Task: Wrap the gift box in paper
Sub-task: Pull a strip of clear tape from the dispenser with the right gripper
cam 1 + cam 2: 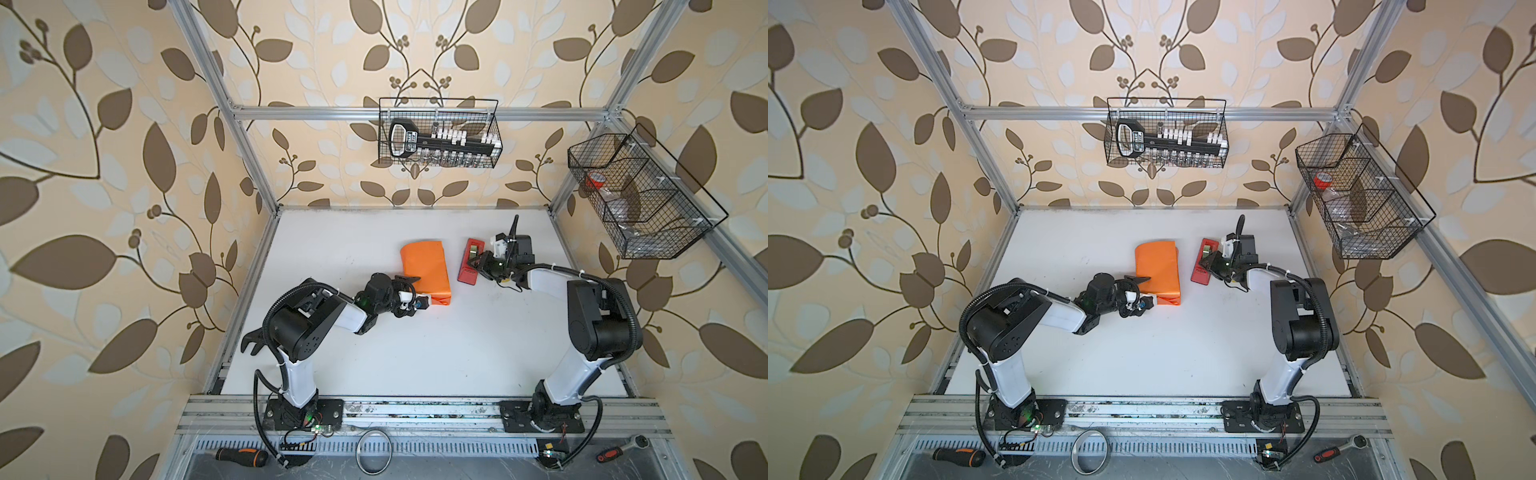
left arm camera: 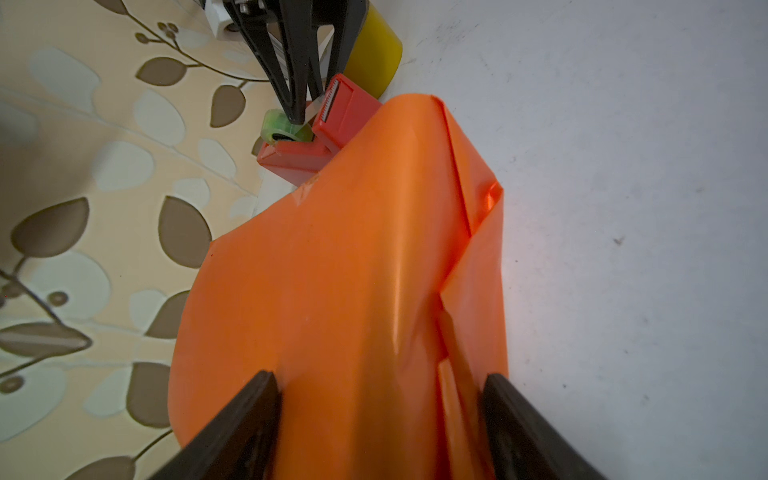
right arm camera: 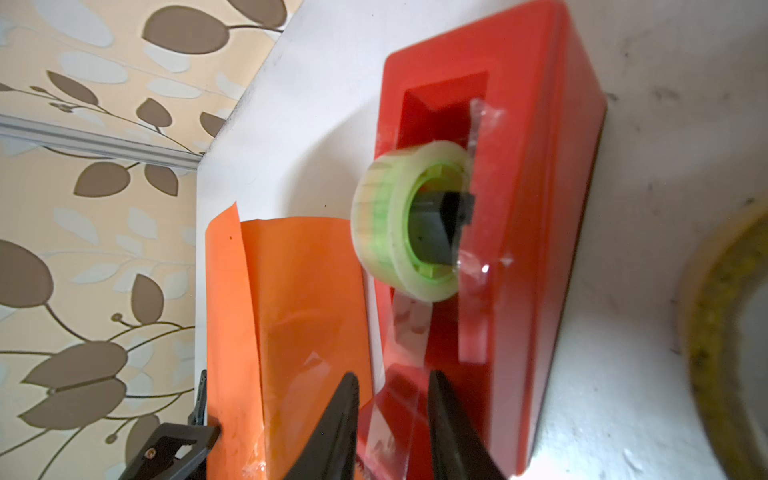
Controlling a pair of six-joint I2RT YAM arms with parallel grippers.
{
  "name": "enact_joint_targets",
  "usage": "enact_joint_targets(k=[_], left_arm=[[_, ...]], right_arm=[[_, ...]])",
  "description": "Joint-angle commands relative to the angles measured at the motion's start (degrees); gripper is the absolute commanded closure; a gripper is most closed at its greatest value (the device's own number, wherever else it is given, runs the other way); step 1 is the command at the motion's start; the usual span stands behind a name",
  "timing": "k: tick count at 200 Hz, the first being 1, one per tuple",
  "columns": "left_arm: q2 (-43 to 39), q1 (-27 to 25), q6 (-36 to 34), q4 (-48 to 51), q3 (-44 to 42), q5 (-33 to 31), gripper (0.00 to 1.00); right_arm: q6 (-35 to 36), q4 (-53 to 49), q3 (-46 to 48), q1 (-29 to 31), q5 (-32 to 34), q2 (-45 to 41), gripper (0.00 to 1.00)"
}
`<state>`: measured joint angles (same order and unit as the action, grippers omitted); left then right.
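1. The right gripper [image 3: 392,378] is at the red tape dispenser [image 3: 519,208]. Its jaws leave a narrow gap, and the clear tape strip [image 3: 409,320] passes between them. I judge the strip is not yet clamped.
2. The strip runs along the long axis of the dispenser, from the clear tape roll [image 3: 399,220] toward this gripper. The pull should probably follow this same line.
3. The left gripper [image 2: 380,395] has its jaws wide, one on each side of the near end of the paper [image 2: 332,270]. They appear to press on it.
4. The gift box is fully hidden under the orange paper, in the middle of the table [image 1: 415,353].
5. From the right gripper, the wrapped package lies to the left. It is just beside the dispenser without touching it, and their long axes are nearly parallel. The right arm is nearer to the tape, and the left arm is nearer to the package.
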<state>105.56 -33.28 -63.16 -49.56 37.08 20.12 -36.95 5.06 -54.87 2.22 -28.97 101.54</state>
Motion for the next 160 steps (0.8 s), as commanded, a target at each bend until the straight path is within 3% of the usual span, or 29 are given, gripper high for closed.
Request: enact_joint_targets(k=[1, 75, 160], left_arm=[[1.8, 0.7, -5.3, 7.2, -1.9, -1.9, 0.23], [1.7, 0.8, -5.4, 7.3, -1.9, -2.0, 0.23], [1.6, 0.8, -5.4, 7.2, -2.0, -2.4, 0.23]], right_arm=[[-2.6, 2.0, 0.3, 0.2, -1.9, 1.5, 0.76], [-8.0, 7.2, 2.6, -0.2, -4.0, 0.1, 1.0], [-20.3, 19.4, 6.6, -0.5, -9.6, -4.0, 1.0]])
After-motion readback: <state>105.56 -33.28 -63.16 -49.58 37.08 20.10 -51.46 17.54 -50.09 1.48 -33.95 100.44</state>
